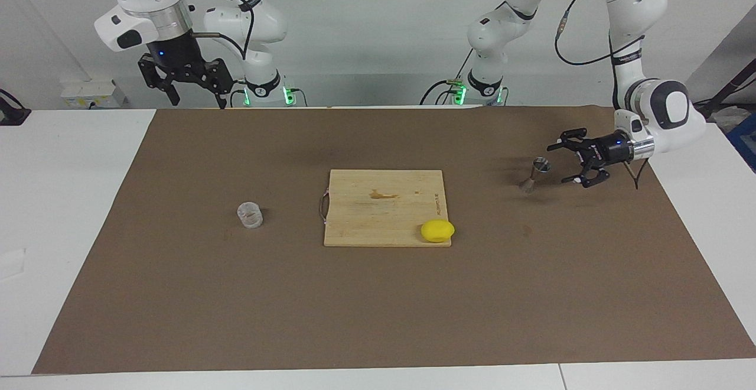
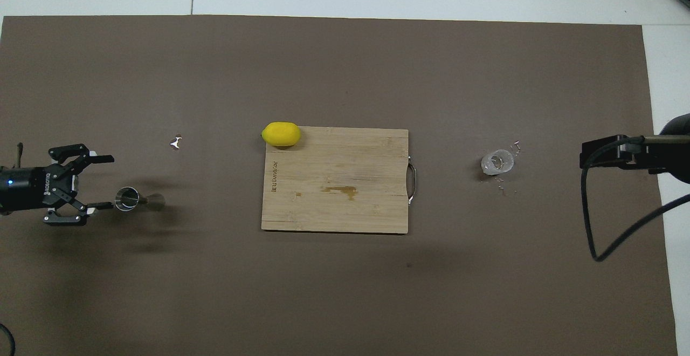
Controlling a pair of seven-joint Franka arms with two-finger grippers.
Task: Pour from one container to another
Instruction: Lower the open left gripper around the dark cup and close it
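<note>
**Metal jigger just off the left gripper's spread fingers**

Silver and upright, the jigger (image 1: 533, 174) stands at right of centre in the facing view, on the brown mat (image 1: 378, 319) covering the counter (image 1: 71, 230). The left gripper (image 1: 572, 162) lies sideways just beside it, fingers wide apart, holding nothing. The clear cup (image 1: 250, 214) sits left of centre. A lemon (image 1: 437, 230) rests on the wooden board's (image 1: 378, 201) corner. The right gripper (image 1: 189, 85) waits at upper left, fingers apart.
</note>
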